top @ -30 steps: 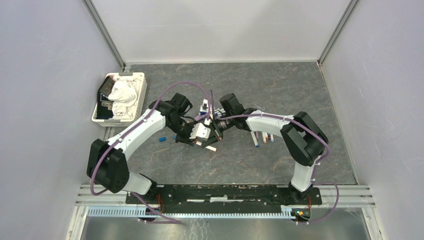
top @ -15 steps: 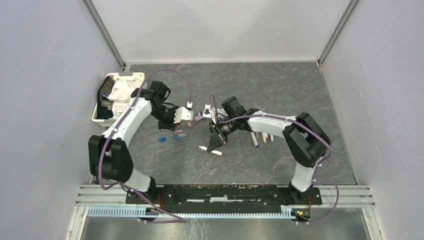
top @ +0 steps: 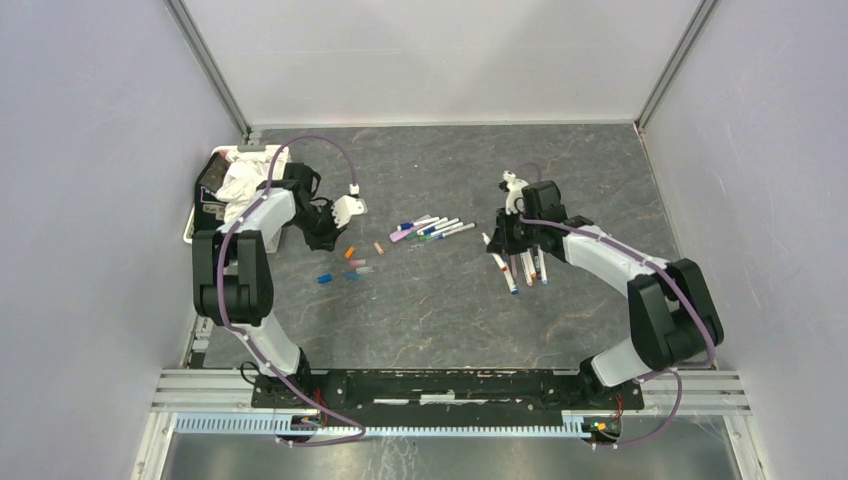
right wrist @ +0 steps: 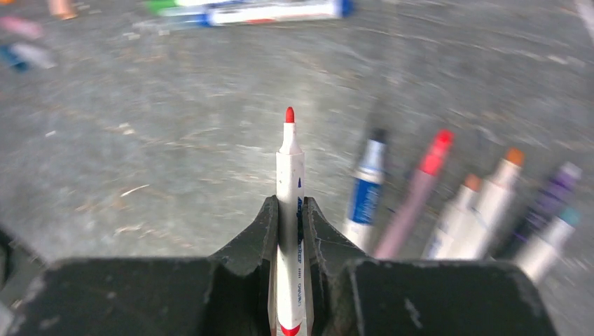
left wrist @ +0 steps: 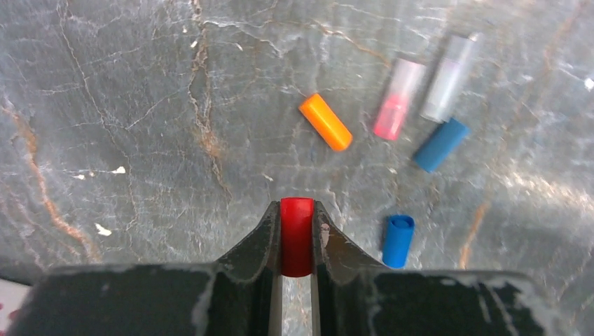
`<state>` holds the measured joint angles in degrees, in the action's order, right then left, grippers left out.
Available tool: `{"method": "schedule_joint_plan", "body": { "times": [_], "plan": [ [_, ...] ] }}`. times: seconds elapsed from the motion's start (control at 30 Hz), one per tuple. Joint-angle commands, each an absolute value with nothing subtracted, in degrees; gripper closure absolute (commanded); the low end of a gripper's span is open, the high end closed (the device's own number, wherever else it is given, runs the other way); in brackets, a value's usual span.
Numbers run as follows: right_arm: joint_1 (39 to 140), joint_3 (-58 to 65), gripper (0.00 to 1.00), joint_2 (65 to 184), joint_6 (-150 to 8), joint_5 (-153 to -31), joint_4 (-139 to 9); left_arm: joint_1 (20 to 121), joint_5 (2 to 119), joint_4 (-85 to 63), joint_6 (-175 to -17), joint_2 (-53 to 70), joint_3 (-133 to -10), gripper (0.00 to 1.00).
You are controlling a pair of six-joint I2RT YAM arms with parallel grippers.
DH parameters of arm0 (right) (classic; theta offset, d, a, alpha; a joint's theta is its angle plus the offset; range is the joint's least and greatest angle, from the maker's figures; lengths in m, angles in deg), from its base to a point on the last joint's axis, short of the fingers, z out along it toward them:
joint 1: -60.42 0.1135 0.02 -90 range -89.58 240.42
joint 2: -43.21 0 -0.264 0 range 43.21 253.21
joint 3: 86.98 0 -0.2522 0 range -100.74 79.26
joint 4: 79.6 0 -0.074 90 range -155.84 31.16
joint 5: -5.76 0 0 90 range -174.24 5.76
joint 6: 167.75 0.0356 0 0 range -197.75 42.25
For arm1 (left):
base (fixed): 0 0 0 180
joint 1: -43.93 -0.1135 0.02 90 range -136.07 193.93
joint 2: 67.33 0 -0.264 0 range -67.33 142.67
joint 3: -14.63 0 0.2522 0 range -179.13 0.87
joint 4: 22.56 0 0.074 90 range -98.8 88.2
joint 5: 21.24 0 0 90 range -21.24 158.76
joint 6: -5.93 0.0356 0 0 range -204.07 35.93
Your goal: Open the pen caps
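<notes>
While my left claw (left wrist: 297,208) is pinching a red cap (left wrist: 297,241) tight between both fingertips, open end pointing forward, it is looking down at the grey stone tabletop (left wrist: 126,105). Five more are lying loose ahead and to the right of that claw. An orange cap (left wrist: 326,122) is sitting ahead, slightly right. A pink cap (left wrist: 397,99) and a clear cap (left wrist: 448,70) are lying side by side beyond it. A blue cap (left wrist: 440,145) is resting just nearer than those two, and a second blue cap (left wrist: 398,241) is lying just right of my right fingertip.

My right claw (right wrist: 288,204) is gripping a red-tipped marker (right wrist: 290,168) by its white barrel, jaws nearly closed around it, bare nib pointing forward. A row of markers (right wrist: 420,185) is lying to the right of that claw, blurred, tips fanning forward. Further markers (right wrist: 273,10) are lying crosswise far ahead, and I am not making out their caps.
</notes>
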<state>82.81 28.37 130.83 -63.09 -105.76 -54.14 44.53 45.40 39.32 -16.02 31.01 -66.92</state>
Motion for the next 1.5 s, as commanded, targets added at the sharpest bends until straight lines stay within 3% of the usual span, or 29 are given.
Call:
{"method": "schedule_joint_plan", "body": {
  "times": [0.0,0.2,0.4,0.53,0.7,0.8,0.83,0.9,1.03,1.23,1.33,1.47],
  "plan": [
    [81.38,31.61,1.00,125.17,-59.64,-87.17,-55.16,44.63,48.83,31.17,-26.62,33.96,-65.79,0.89],
    [80.08,33.93,1.00,122.42,-59.62,-77.97,-54.16,44.63,49.42,30.23,-27.15,34.97,-63.12,0.78],
    [79.99,36.15,1.00,123.32,-59.80,-76.10,-55.12,44.63,47.19,30.74,-27.65,34.12,-61.13,0.56],
    [80.07,36.53,1.00,124.40,-59.53,-77.43,-56.00,44.72,44.64,32.60,-28.92,32.60,-61.64,0.50],
    [80.39,36.11,0.91,125.34,-59.16,-78.62,-56.65,44.67,41.35,37.37,-31.62,31.25,-66.26,0.43],
    [80.68,35.94,0.79,125.52,-58.72,-79.51,-57.27,44.63,39.71,41.24,-34.12,30.49,-70.94,0.38],
    [80.79,35.72,0.77,125.74,-58.76,-79.31,-57.12,44.63,39.07,42.60,-34.91,30.16,-72.76,0.34],
    [80.92,35.41,0.72,126.37,-59.00,-79.11,-56.57,44.63,37.57,46.41,-37.13,29.59,-76.60,0.01],
    [81.31,35.32,0.67,125.56,-59.38,-78.56,-56.26,44.63,36.51,52.41,-40.76,28.67,-85.13,0.00],
    [82.21,32.07,0.64,122.69,-60.27,-76.24,-55.46,44.63,37.50,48.71,-45.09,20.23,-89.71,0.00],
    [84.22,29.17,0.58,122.68,-62.94,-75.64,-56.89,44.63,39.42,41.82,-49.64,14.76,-88.01,0.00],
    [88.99,23.54,0.42,127.03,-70.53,-78.79,-59.54,44.63,45.02,30.01,-56.81,8.14,-79.60,0.00]
  ]
}}
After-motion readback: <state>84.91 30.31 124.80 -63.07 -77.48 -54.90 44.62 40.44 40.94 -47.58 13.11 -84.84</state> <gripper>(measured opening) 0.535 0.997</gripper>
